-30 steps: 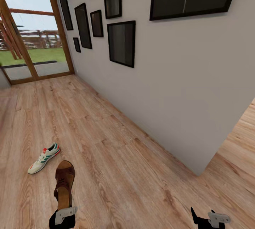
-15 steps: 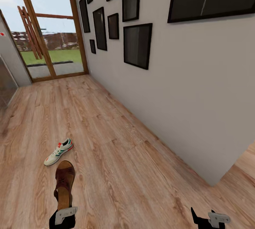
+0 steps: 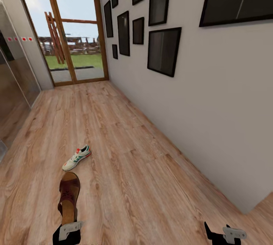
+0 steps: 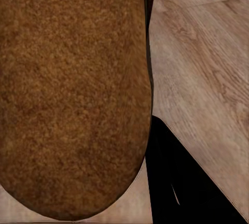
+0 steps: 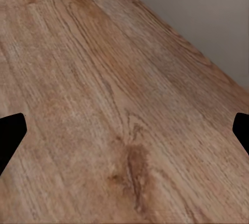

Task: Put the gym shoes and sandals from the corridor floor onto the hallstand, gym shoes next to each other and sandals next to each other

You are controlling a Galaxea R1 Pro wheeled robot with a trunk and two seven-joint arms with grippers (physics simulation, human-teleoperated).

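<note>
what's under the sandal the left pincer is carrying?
Beneath the sandal, held by the left pincer, bare wood-plank floor shows around it. The patch directly below is hidden by the sole.

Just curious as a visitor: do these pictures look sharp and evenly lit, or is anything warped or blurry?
Head view: wide-angle, so the black picture frames and wall lean; bright daylight beyond the glass door. Left wrist view: the brown sandal footbed is close, grainy. Right wrist view: the wood-plank floor looks soft.

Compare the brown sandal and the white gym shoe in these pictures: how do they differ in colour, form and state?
The sandal is brown with dark straps and an open footbed; the gym shoe is white, closed, with green stripes and a red heel patch. The sandal is held at its heel by the left gripper; the gym shoe lies free on the corridor floor, farther ahead. Both look about equally long.
</note>
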